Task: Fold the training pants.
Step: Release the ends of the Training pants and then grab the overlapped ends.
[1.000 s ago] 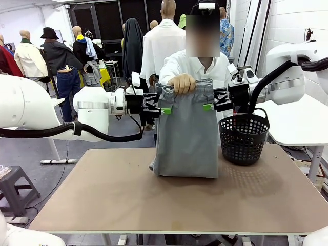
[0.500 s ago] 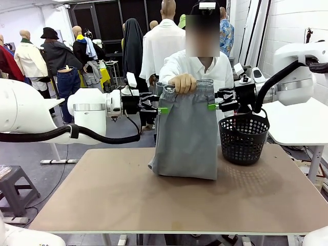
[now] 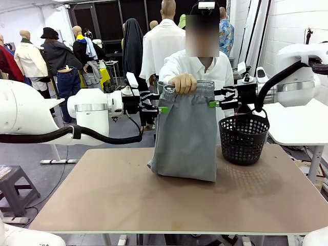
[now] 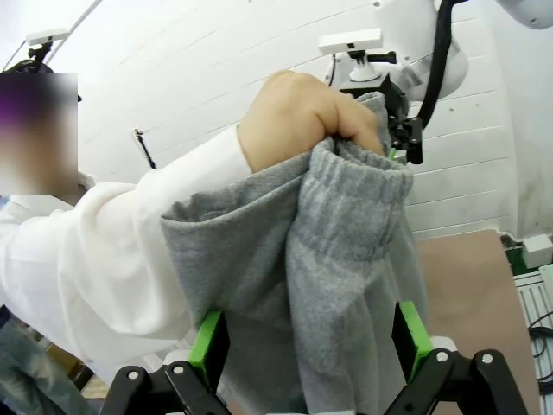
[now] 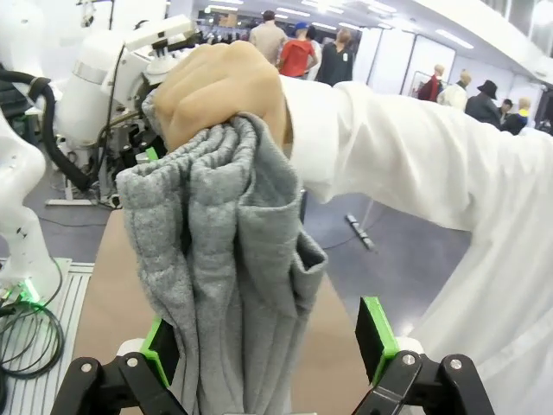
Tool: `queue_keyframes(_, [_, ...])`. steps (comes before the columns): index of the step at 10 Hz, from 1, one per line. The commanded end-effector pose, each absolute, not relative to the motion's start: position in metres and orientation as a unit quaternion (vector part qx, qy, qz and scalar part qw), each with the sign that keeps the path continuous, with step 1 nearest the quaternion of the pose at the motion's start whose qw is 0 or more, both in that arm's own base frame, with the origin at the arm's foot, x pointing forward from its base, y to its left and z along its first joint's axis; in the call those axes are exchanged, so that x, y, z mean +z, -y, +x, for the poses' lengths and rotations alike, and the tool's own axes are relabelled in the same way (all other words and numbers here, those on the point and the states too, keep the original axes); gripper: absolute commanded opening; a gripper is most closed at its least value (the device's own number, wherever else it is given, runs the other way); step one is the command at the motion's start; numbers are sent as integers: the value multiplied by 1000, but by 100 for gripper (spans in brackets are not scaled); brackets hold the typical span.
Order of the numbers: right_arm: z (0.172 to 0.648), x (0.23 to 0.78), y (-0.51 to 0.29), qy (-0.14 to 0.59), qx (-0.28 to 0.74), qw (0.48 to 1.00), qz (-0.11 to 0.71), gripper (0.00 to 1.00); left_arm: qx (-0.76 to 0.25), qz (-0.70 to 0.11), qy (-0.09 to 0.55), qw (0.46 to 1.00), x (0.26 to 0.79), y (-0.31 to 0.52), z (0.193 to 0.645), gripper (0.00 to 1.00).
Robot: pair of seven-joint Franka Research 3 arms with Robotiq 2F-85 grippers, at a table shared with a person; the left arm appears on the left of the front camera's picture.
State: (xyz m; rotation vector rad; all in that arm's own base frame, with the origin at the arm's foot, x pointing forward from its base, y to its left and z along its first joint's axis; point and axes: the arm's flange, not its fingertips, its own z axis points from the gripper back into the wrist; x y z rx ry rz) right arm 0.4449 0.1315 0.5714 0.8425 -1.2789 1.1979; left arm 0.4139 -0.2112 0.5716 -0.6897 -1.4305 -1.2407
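Training pants (image 3: 187,138) of light grey soft fabric are held up by the gathered waistband (image 3: 202,86) in a person's hand (image 3: 183,83), the lower end reaching the brown table (image 3: 102,200) near its far edge. At the left side of the pants the left gripper (image 3: 163,109) is seen open, with fabric between its green pads (image 4: 207,346). At the right side the right gripper (image 3: 211,104) is likewise open. A black mesh basket (image 3: 244,138) is stood at the far right edge.
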Motion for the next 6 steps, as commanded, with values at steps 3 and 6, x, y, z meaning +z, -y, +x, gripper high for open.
queue_keyframes(3, [439,564,-140,569,490,560,349,100,-507,-236,644,522,567,211,406,100])
queue_keyframes(6, [439,566,-138,578,484,561,342,100,-496,-213,662,520,567,209,407,100])
